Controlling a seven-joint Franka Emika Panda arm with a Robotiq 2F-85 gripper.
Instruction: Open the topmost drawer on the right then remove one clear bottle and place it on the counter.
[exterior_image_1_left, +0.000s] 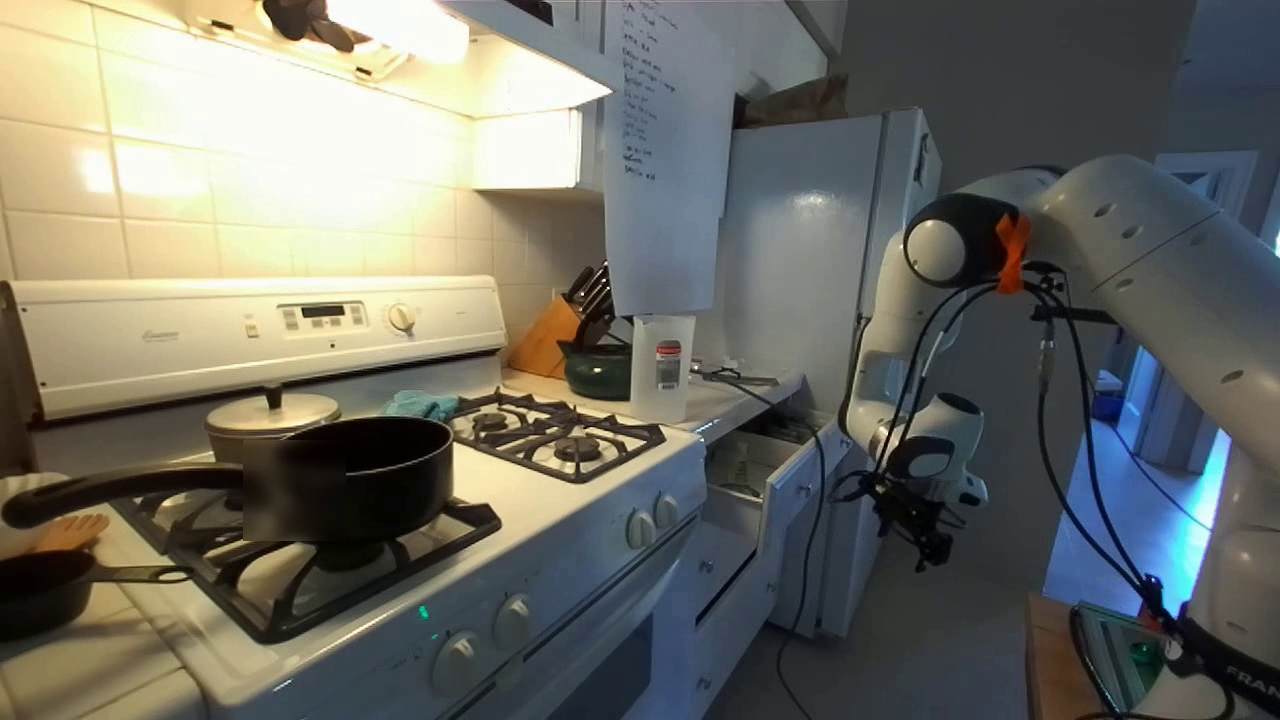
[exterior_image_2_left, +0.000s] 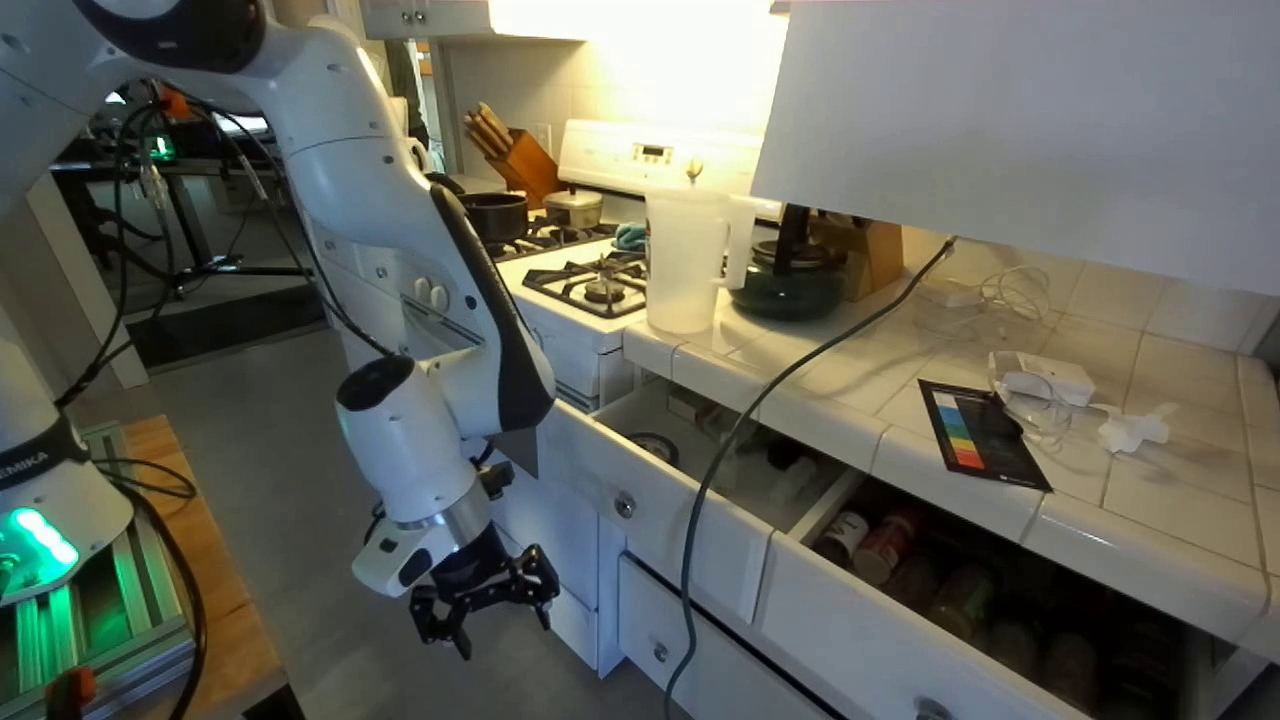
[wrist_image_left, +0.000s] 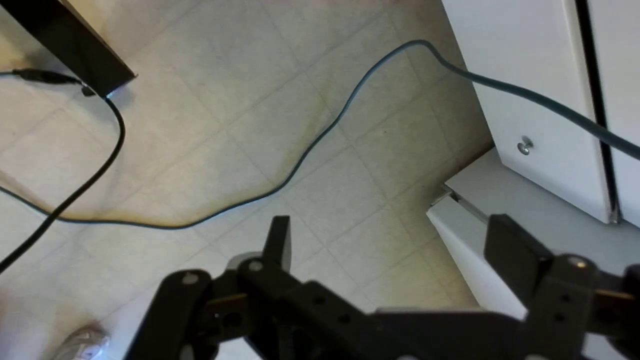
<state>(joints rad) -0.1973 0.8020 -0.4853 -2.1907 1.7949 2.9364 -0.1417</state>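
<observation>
My gripper (exterior_image_2_left: 505, 632) hangs in front of the drawer stack, apart from it and lower than the top drawer fronts. Its fingers are spread wide in the wrist view, with only floor and cabinet behind the gap (wrist_image_left: 397, 245). Two top drawers stand pulled out side by side; which is the task's topmost drawer I cannot tell. The drawer beside the stove (exterior_image_2_left: 585, 440) holds small items. The drawer farther from the stove (exterior_image_2_left: 850, 630) holds several bottles and jars; a clear-looking bottle (exterior_image_2_left: 965, 595) lies there in shadow. Above runs the pale tiled counter (exterior_image_2_left: 850, 375).
A dark cable (exterior_image_2_left: 715, 470) drapes from the counter over the drawer fronts to the floor. On the counter stand a translucent pitcher (exterior_image_2_left: 685, 265), a dark green pot (exterior_image_2_left: 790, 295) and a colour card (exterior_image_2_left: 965, 425). The stove (exterior_image_1_left: 600, 510) adjoins; a fridge (exterior_image_1_left: 800, 220) stands beyond.
</observation>
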